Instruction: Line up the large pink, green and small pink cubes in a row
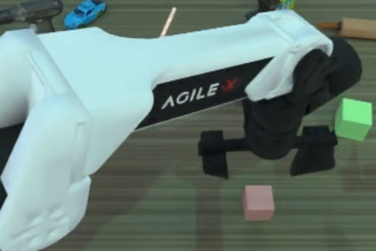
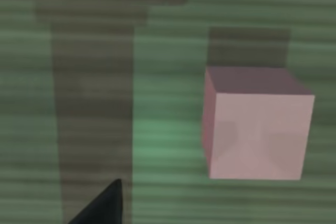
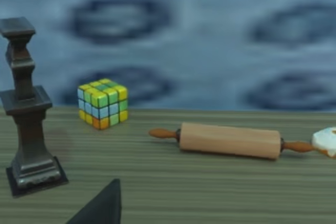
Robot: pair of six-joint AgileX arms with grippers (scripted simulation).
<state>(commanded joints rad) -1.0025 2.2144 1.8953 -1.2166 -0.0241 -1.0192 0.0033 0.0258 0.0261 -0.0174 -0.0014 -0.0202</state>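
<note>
My left arm reaches across the table in the top view. Its gripper [image 1: 264,158] hangs open above the mat, and nothing is between its black fingers [image 1: 214,156]. The small pink cube [image 1: 259,202] lies on the mat just in front of that gripper, apart from it. It also shows right of centre in the left wrist view, small pink cube [image 2: 256,129], beside one dark fingertip [image 2: 105,205]. The green cube [image 1: 353,119] sits at the right edge, beside the right-hand finger. The large pink cube is hidden. My right gripper [image 3: 149,209] is parked out of the top view and stands open.
Along the back edge lie a blue toy car [image 1: 85,12], a dark tool [image 1: 32,11], a thin wooden stick [image 1: 168,22], a multicoloured cube [image 3: 103,103], a dark stand [image 3: 29,124] and a rolling pin [image 3: 230,140].
</note>
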